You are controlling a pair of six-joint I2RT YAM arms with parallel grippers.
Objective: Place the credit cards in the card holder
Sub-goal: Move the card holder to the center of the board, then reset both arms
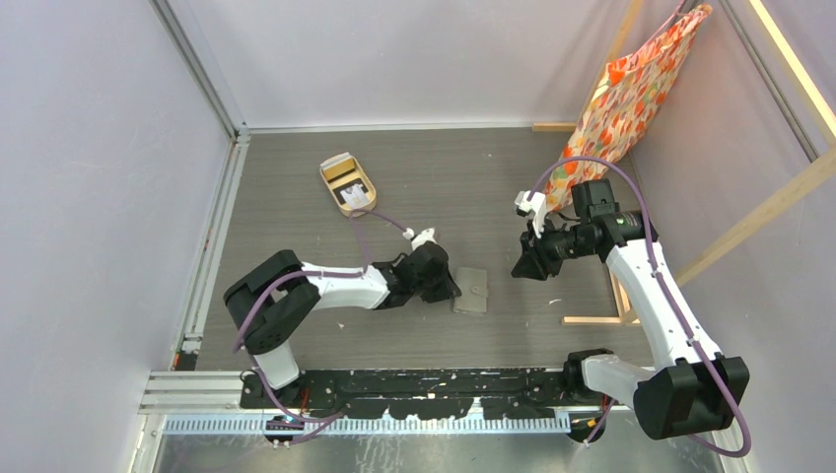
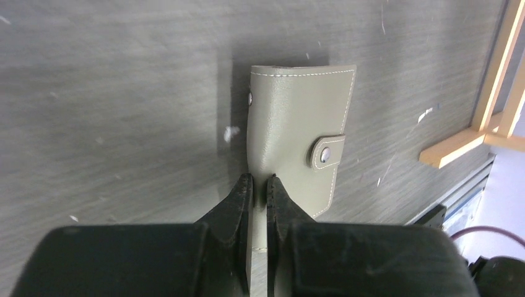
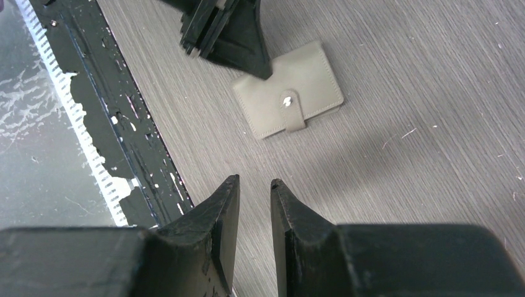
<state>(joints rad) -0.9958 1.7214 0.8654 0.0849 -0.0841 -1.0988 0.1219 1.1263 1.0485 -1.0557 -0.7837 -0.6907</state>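
The card holder [image 1: 472, 291] is a closed grey-brown wallet with a snap tab, lying flat on the table's middle. In the left wrist view the card holder [image 2: 297, 130] has its near edge pinched between my left gripper [image 2: 260, 179], which is shut on it. From above, the left gripper [image 1: 449, 286] sits at the holder's left side. My right gripper [image 1: 520, 268] hovers to the right of the holder, slightly open and empty. In the right wrist view the right gripper [image 3: 255, 181] points at bare table, with the card holder [image 3: 288, 90] beyond it. Credit cards [image 1: 356, 200], one pale and one dark, lie in the tray.
A tan oval tray [image 1: 338, 207] sits at the back left of the table. A patterned bag [image 1: 631, 89] hangs on a wooden frame [image 1: 592, 320] at the right. A black rail [image 1: 414, 379] runs along the near edge.
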